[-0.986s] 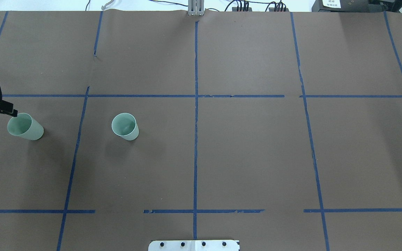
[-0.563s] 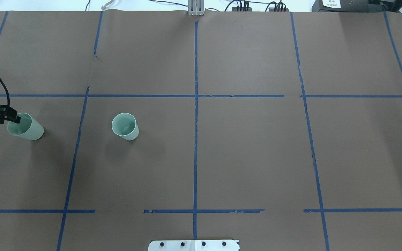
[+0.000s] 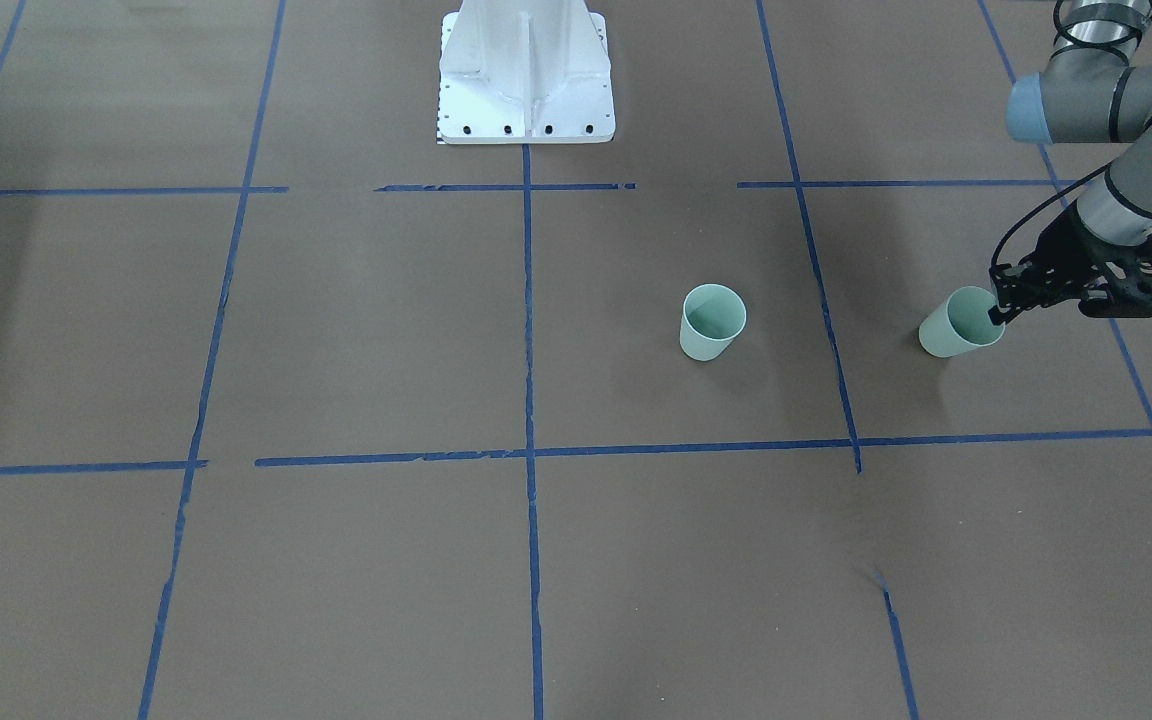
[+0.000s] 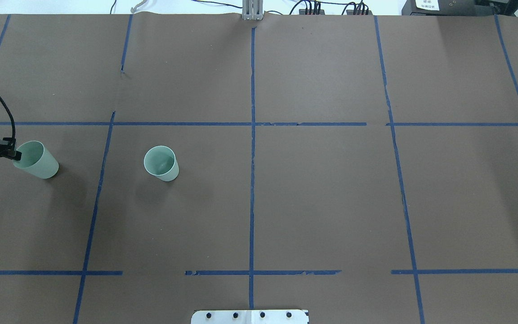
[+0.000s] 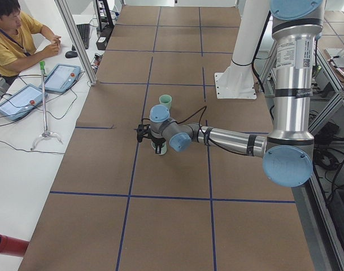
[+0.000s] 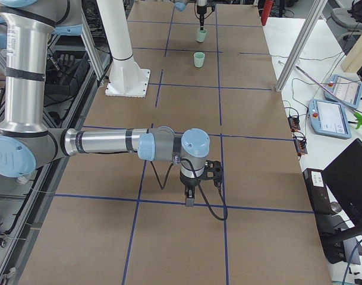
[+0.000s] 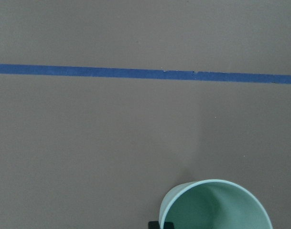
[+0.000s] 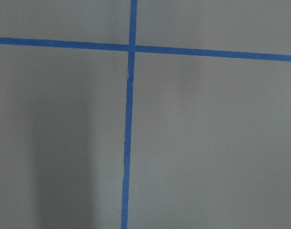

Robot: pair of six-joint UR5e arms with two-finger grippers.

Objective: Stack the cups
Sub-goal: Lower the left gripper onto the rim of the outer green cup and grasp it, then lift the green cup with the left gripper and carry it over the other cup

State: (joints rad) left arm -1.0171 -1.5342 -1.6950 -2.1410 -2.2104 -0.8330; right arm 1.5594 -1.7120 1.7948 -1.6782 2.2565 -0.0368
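The left cup [image 4: 39, 162] and right cup [image 4: 162, 164] are pale mint green, darker green inside. The tabletop [image 4: 322, 202] is brown, crossed by a grid of blue tape [image 4: 252, 180].

Brown paper is covering the table [image 4: 322, 202], and blue tape lines [image 4: 252, 180] are crossing it in a grid under soft, even light. A white desk [image 5: 19, 169] is running along the table's far long side, with black cables [image 4: 313, 6] trailing over it. Aluminium posts [image 5: 75, 39] are rising between the table and the desk. A person in a yellow shirt [image 5: 13, 42] is sitting at the desk by two tablets [image 5: 61, 77], and a black monitor [image 6: 354, 172] is standing further along the table's edge.
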